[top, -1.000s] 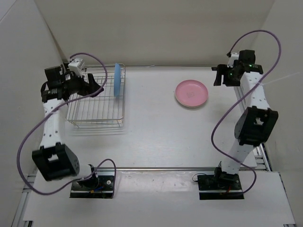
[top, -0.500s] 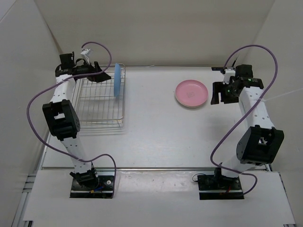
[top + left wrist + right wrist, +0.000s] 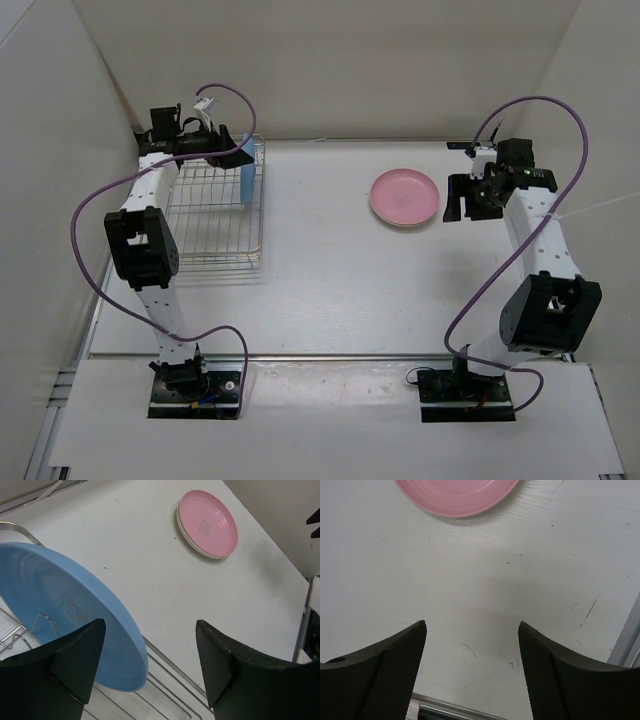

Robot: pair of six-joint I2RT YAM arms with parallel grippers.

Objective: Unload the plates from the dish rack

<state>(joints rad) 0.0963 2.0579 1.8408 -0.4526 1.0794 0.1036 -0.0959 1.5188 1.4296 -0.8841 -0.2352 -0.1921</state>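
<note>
The light blue plate stands on edge at the right end of the silver wire dish rack. My left gripper is open over the plate's top. In the left wrist view the blue plate has its rim between the fingers, close to the left finger, and the gripper is open. The pink plate lies flat on the table at the right, and a cream rim shows under it. My right gripper is open and empty just right of the pink plate. In its own view the right gripper hovers over bare table.
White walls close in the table at the left, back and right. The rack's right rail runs under the left gripper. A metal strip edges the table by the right gripper. Purple cables loop from both arms.
My left arm has swung from the rack's left side round to its back and reached over the blue plate. My right gripper has moved toward the front of the table.
</note>
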